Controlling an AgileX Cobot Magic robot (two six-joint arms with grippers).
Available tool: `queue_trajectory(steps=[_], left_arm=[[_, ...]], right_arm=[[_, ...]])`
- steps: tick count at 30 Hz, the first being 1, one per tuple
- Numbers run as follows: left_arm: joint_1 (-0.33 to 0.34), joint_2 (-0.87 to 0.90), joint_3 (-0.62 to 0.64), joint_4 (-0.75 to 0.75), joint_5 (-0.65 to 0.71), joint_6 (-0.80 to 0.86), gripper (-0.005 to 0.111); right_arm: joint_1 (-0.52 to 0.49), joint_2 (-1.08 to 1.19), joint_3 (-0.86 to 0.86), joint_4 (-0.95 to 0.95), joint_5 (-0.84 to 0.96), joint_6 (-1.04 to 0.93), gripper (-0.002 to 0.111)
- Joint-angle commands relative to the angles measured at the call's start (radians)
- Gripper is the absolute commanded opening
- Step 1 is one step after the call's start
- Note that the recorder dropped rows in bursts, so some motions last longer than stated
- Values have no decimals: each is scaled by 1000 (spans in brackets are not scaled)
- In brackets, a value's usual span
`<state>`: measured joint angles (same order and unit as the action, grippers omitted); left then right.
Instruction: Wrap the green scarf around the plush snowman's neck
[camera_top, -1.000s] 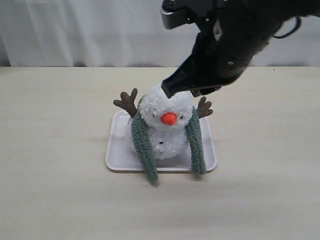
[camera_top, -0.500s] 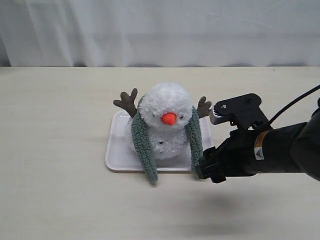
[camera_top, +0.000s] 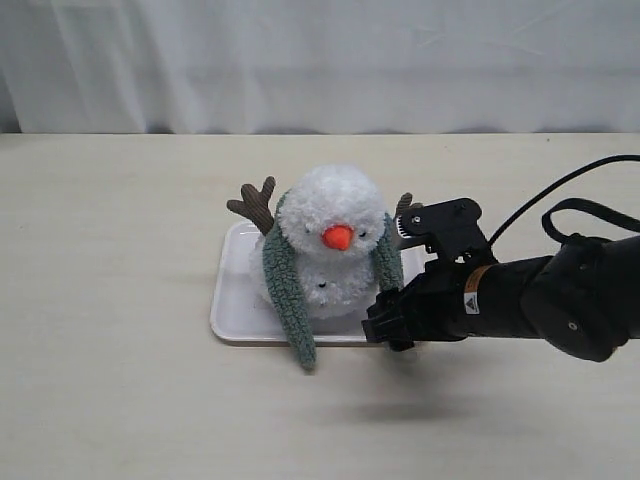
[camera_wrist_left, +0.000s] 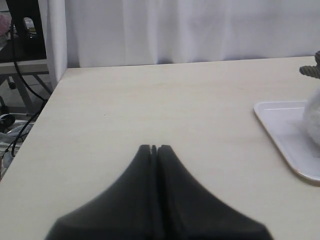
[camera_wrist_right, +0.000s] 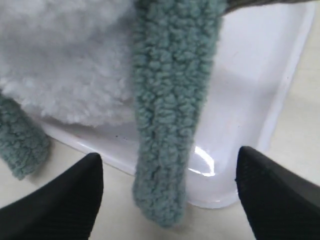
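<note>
Green scarf (camera_wrist_right: 170, 100) hangs down the plush snowman (camera_wrist_right: 65, 65) between the wide-apart fingers of my right gripper (camera_wrist_right: 167, 165), so I'd pinch the scarf's tip squarely.

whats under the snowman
A white tray, which sits on the table. The snowman hides the tray's middle, so anything beneath its body cannot be seen.
</note>
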<state>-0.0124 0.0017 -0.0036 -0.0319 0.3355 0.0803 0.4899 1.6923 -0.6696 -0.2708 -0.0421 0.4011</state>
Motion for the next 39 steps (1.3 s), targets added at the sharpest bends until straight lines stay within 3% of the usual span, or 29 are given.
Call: queue_trajectory(steps=[1,9,12,19,24,31,35,39], left_arm=[[5,-2,4,-7,-11,-3,0],[5,-2,4,-7,-11,-3,0],[5,-2,4,-7,-11,-3,0],[5,-2,4,-6,-13,-3,0],[5,-2,4,-6,-13,-3,0],[5,-2,4,-6,-13,-3,0],[5,-2,4,-6,-13,-3,0],[5,-2,4,-6,-13,-3,0]], right_arm=[[-13,26,-12,1,-18,3,70],[1,101,-14,-7,-120,3,66],[1,116,-15,-7,-116,3,53],[1,93,-15,-5,-108,6,4],[1,42,-15,-3,-73,68,4],[8,-36,-15,7,126,87,4],[72,-71,-15,9,178,85,4],[162,-80,-16,9,119,85,4]])
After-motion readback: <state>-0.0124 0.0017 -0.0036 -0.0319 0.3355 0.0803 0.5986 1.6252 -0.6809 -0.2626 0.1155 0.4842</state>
